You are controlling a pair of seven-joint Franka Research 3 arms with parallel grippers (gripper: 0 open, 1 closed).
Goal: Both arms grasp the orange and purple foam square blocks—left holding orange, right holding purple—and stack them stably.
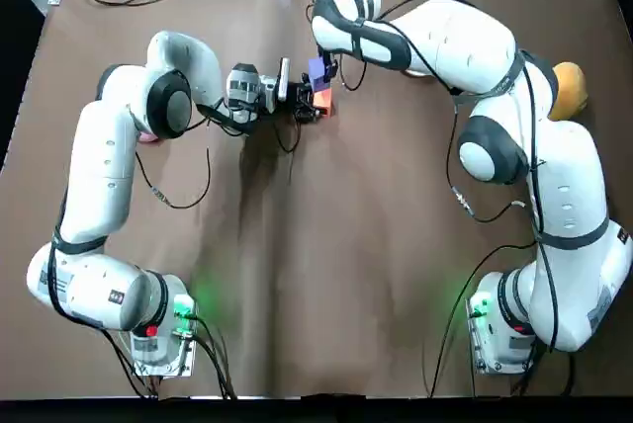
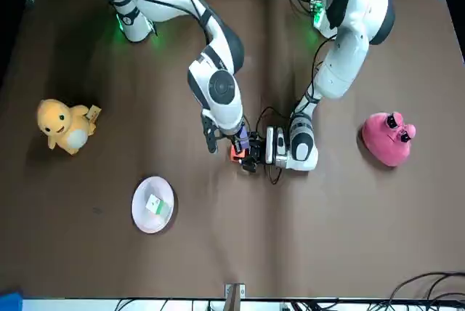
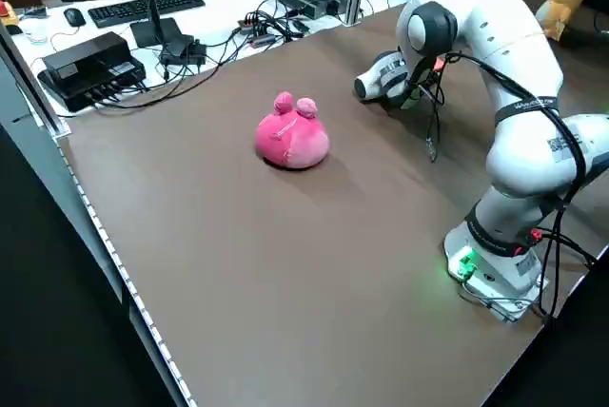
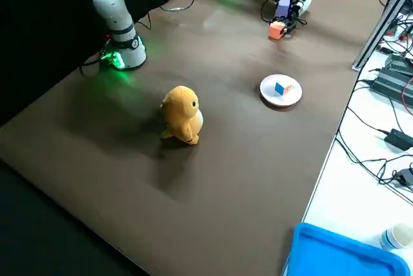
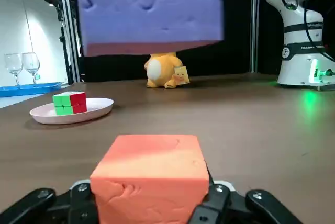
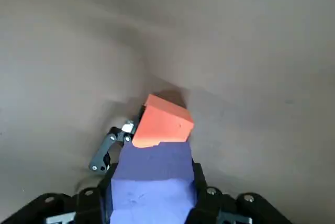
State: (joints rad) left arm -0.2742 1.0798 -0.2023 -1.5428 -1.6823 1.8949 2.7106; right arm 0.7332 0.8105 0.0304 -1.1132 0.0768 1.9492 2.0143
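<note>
Orange foam block [image 5: 152,171] low at the brown table [image 1: 326,245], toward the far middle when seen from overhead, pinched on two opposite sides by the left gripper [image 5: 152,195]. Fingers drawn in to the block's width, gripper laid nearly level with the tabletop. Contact between the block's underside and the surface: cannot tell. Right above it, purple foam block [image 6: 152,166], clamped the same way in the right gripper [image 6: 152,192], pointed down from overhead with fingers pressed against the foam on either side. In the left wrist view, a clear strip of background between the purple underside and the orange top: close, roughly lined up, not touching. In the right wrist view, purple covering part of orange, the rest of orange showing past the purple's edge. Left arm bent in from the robot's left with its wrist turned sideways, right arm arched over from the robot's right, both meeting at the one spot. Farther out on the robot's left, pink plush toy [image 3: 292,134], well apart from the blocks. On the robot's right, yellow plush toy [image 2: 65,126], upright, also well apart. Between that toy and the blocks, nearer the table edge opposite the arms' bases, white plate [image 2: 142,213] with a small coloured cube [image 2: 155,206] lying in it. Past that edge, cables [image 3: 219,60] and a keyboard [image 3: 152,8] on a white bench, plus a blue tray [image 4: 348,253] at its end.
</note>
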